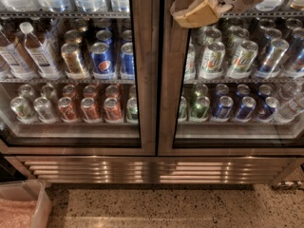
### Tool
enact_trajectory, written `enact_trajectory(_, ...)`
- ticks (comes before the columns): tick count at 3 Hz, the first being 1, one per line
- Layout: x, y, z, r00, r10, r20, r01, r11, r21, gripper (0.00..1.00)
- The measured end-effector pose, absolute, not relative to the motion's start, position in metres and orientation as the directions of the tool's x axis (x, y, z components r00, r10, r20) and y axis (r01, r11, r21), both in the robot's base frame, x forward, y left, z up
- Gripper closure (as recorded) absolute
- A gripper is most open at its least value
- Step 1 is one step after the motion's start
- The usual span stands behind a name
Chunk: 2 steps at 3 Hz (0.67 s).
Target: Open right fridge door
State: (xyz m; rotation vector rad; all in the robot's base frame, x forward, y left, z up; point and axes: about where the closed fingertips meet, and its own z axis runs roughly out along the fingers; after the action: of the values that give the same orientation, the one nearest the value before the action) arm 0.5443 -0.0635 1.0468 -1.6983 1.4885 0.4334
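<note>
The right fridge door [169, 109] is a tall glass pane in a brushed steel frame, and it sits closed and flush with its twin. Green-and-white cans [212, 57] and blue cans [246, 107] show through its glass. My gripper [198, 11], tan and white, hangs at the top of the view in front of the door's upper left corner, right by the frame's inner left edge. Its upper part is cut off by the top of the picture.
The left fridge door [145, 80] shows Pepsi cans, red cans and bottles. A steel vent grille [156, 171] runs under both doors. A clear plastic bin [24, 204] stands on the speckled floor [166, 209] at the bottom left.
</note>
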Motion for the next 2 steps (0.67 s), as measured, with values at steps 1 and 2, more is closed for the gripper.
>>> enact_trajectory(1,0.5440,-0.0634,1.0502,0.255,-0.648,-0.718,-0.934,0.028,-0.357,1.00)
enact_trajectory(2,0.5453,-0.0640,1.0501,0.255,-0.648,-0.718,-0.934,0.028,-0.357,1.00)
